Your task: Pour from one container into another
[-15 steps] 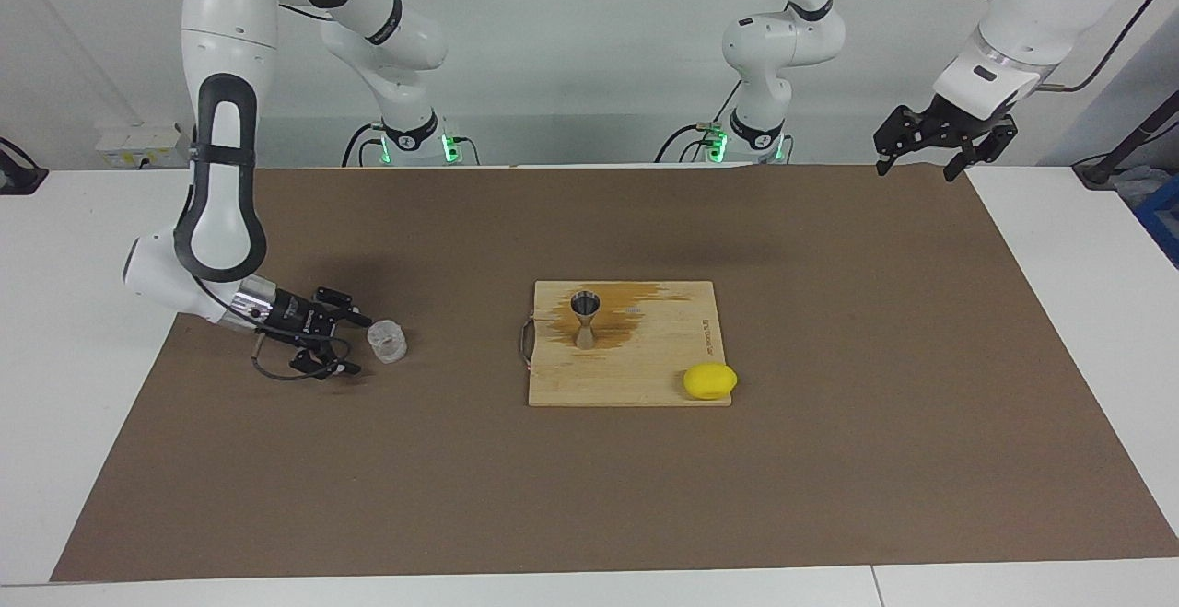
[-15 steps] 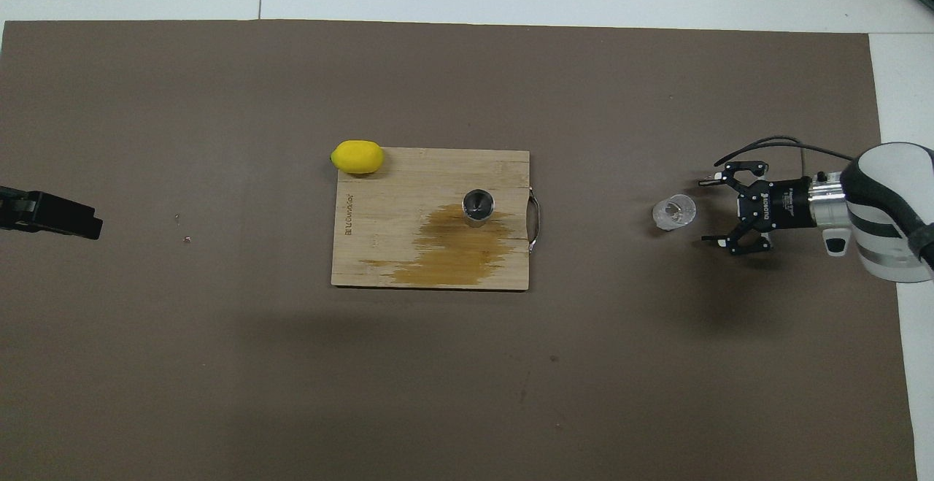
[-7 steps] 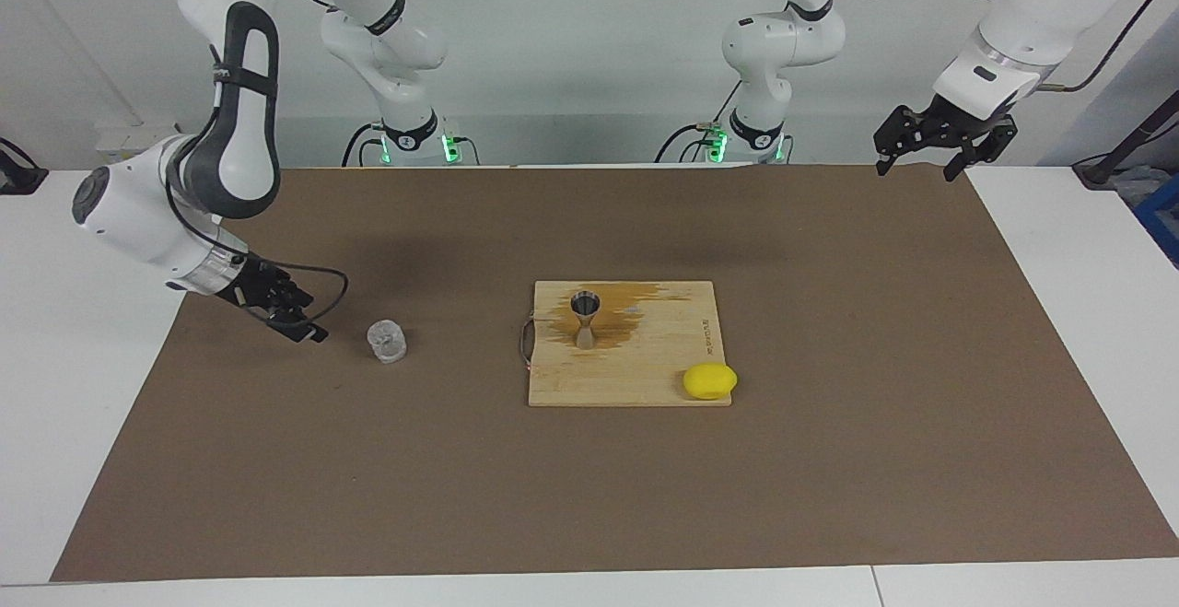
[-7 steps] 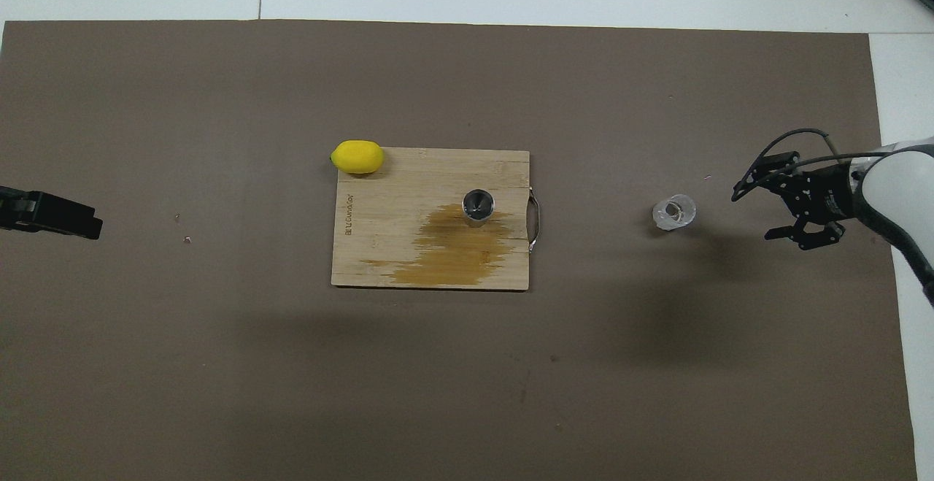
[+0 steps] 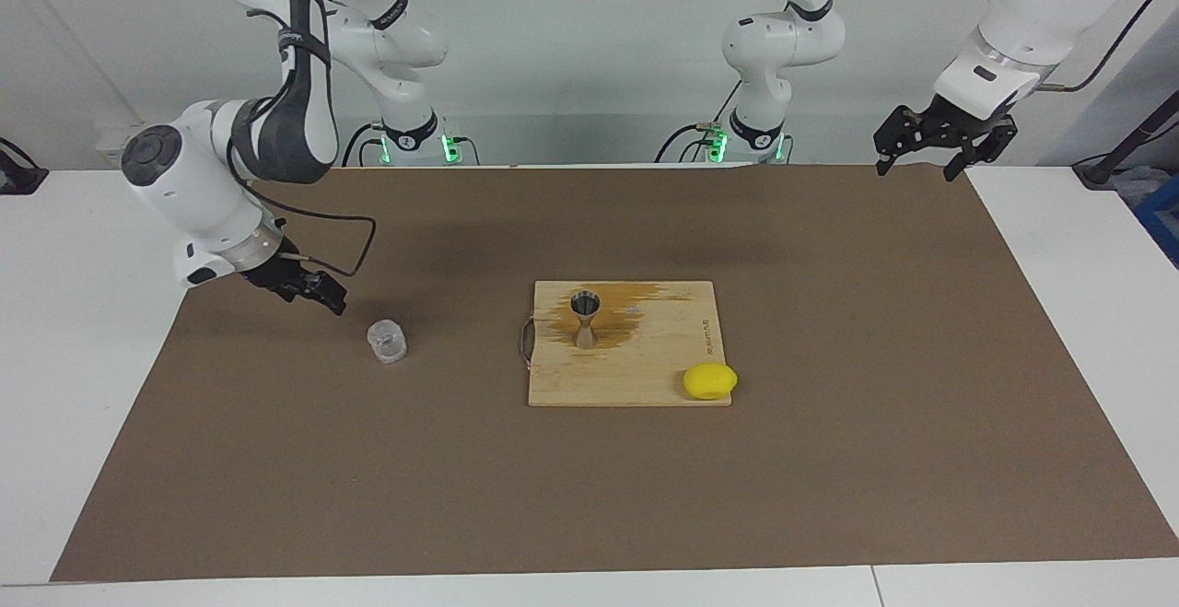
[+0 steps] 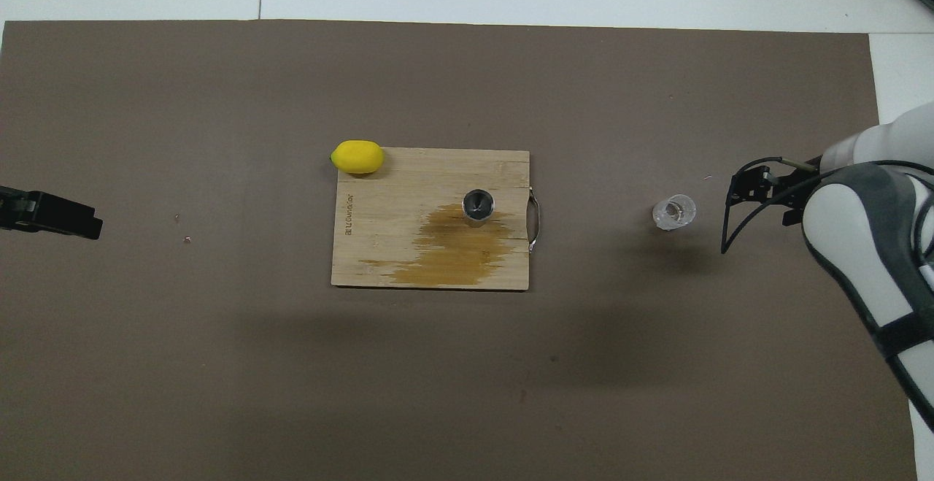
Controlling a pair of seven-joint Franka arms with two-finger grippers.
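— Where's the glass cup (image 5: 388, 341)?
— Left of centre, upright on the mat, empty-handed right gripper (image 5: 318, 295) just above-left, fingers apart.
— The jigger (image 5: 585, 318)?
— Mid-frame, on the stained board (image 5: 636, 377). Left gripper (image 5: 924, 163) waits upper right, spread.

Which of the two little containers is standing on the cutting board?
The metal jigger, upright on the stained wooden cutting board. The clear glass cup sits on the brown mat toward the right arm's end.
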